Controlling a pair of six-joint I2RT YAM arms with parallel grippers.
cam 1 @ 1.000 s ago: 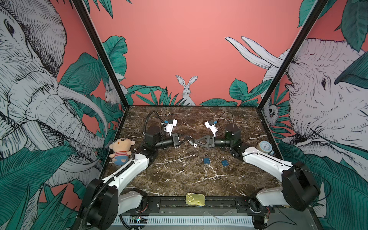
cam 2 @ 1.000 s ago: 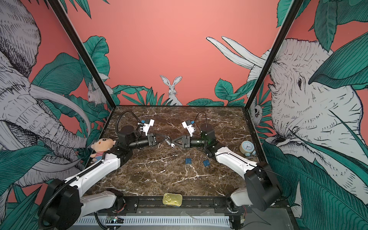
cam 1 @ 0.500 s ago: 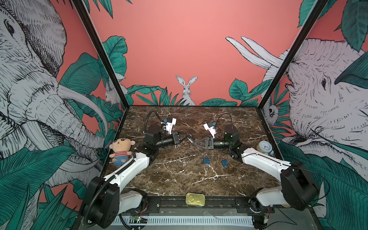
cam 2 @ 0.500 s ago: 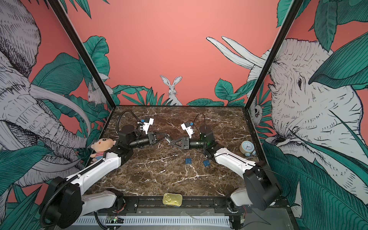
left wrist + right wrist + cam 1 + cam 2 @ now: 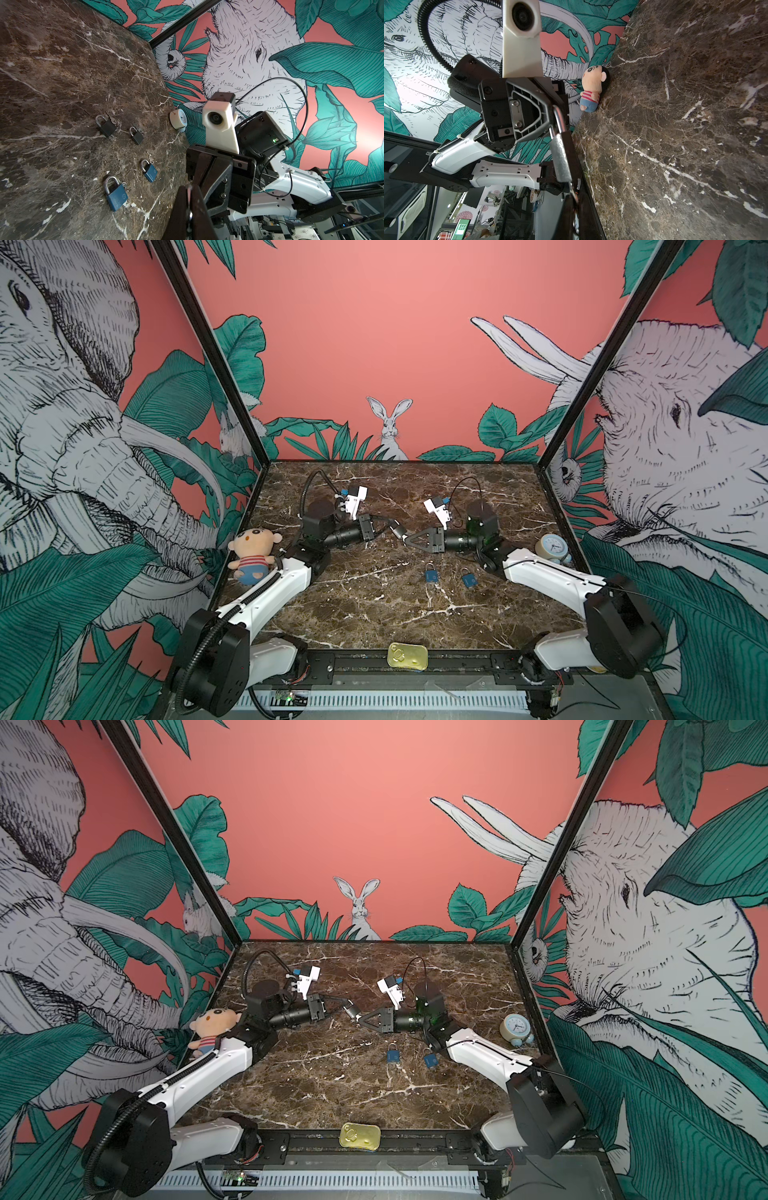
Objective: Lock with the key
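Padlock and key meet in the air above the middle of the marble table, between the two arms. The left gripper is clamped on the padlock's steel shackle, so the grey body points toward the right gripper. That gripper's fingers are pinched tight on the key at the body's far end. A plush doll sits against the left wall. A pale alarm clock stands near the right wall. A gold tin lies at the table's front edge. A pair of blue padlocks lies flat on the marble, just in front of the right gripper. From the left wrist camera, two dark padlocks show farther back, well apart from the blue ones.
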